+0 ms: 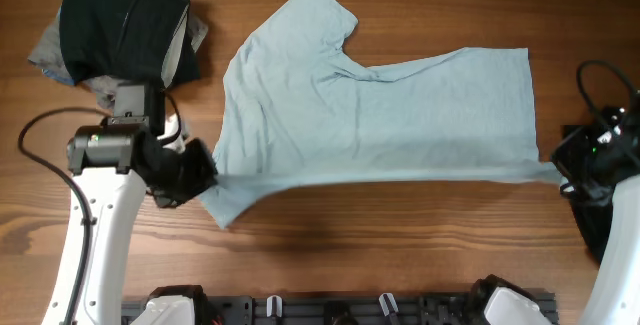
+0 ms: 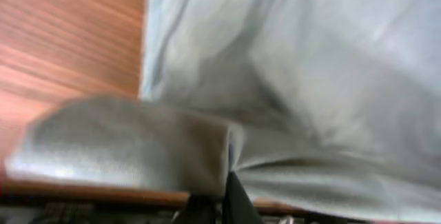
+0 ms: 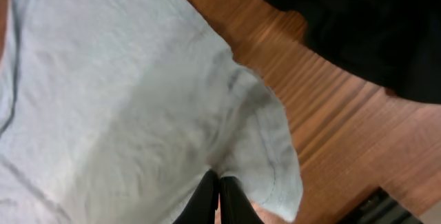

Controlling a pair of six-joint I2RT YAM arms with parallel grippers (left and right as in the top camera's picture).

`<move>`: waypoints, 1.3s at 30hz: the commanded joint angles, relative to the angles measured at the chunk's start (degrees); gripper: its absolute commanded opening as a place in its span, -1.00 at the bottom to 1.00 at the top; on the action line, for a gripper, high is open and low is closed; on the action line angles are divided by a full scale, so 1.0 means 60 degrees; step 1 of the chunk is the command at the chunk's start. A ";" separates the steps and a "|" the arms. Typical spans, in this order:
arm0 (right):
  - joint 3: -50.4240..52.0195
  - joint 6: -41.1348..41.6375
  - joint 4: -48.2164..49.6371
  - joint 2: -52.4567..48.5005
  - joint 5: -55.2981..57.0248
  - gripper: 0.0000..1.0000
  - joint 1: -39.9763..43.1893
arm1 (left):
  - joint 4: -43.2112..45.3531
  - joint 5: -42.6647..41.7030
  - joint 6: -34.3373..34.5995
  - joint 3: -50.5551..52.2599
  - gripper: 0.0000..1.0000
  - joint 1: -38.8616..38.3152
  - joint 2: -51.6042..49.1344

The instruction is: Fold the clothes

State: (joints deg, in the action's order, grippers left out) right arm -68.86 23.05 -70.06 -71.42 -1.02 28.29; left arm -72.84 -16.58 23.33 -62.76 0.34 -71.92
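Note:
A light grey-blue T-shirt lies spread across the middle of the wooden table, its near edge pulled taut between both arms. My left gripper is shut on the shirt's near-left part by the sleeve; the left wrist view shows the cloth bunched at the fingers. My right gripper is shut on the shirt's near-right hem corner; the right wrist view shows the pinched fabric at the closed fingertips.
A pile of dark and grey clothes lies at the far left corner. A black garment lies on the table by the right arm. A black rail runs along the near table edge.

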 commanded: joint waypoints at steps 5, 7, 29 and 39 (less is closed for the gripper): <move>-0.0073 0.0146 0.0947 -0.1494 0.0200 -0.91 0.0055 | 0.2251 0.0401 -0.0113 -0.0193 -0.92 -0.1122 -0.0047; -0.0073 0.0149 0.1202 -0.1810 0.0197 -0.91 0.0055 | 0.2630 0.0732 -0.0219 -0.0193 -0.92 -0.1366 -0.0331; -0.0004 -0.0051 0.3053 -0.3187 0.0087 0.69 0.0040 | 0.6364 0.0790 -0.1107 -0.0193 0.10 -0.1657 -0.2896; -0.0004 -0.0594 0.1876 -0.3187 -0.0834 0.75 0.0036 | 0.3690 0.1475 -0.2113 0.0324 0.04 -0.1519 -0.3064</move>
State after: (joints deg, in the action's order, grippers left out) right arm -68.79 22.13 -57.12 -89.80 -2.72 28.32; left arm -50.83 -8.99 14.55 -62.98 -9.15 -89.06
